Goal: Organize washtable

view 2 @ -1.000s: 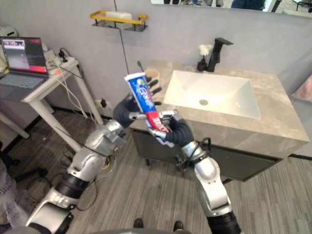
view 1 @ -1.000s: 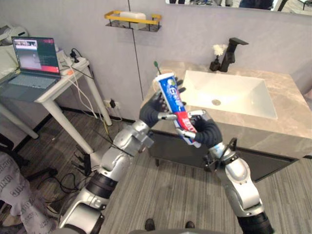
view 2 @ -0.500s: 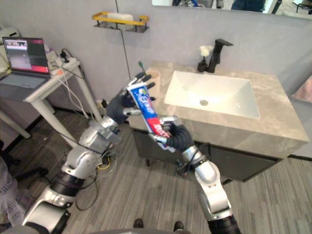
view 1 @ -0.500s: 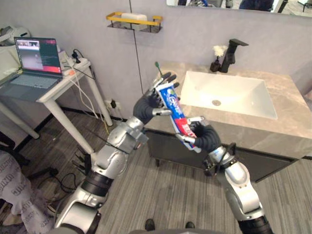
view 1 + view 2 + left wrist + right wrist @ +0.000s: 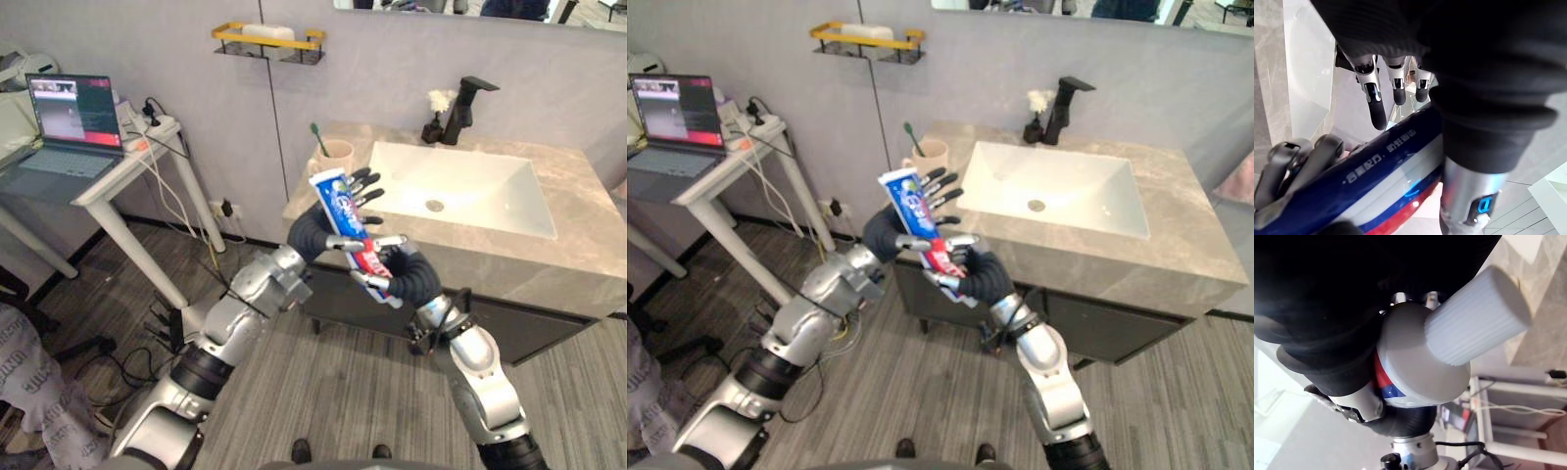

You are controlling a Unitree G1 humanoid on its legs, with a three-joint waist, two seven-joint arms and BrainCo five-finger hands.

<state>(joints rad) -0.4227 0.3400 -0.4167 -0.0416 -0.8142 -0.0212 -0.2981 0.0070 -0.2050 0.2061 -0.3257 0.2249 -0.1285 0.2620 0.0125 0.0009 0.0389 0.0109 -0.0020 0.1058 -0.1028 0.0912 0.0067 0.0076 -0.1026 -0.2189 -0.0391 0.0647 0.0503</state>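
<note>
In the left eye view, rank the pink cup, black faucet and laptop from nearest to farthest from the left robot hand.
From the left robot hand behind the toothpaste tube:
1. Pink cup, counter's left end.
2. Black faucet, behind the sink.
3. Laptop, side table far left.

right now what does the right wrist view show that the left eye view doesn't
Right wrist view: the white ribbed cap of the toothpaste tube seen end-on and close, sticking out past the hand's dark cover.
Left eye view: the wider setting, with the white sink, black faucet, pink cup holding a green toothbrush, the laptop, and the left hand with straight fingers behind the tube.
Both: the right hand curled round the tube's red lower end.
</note>
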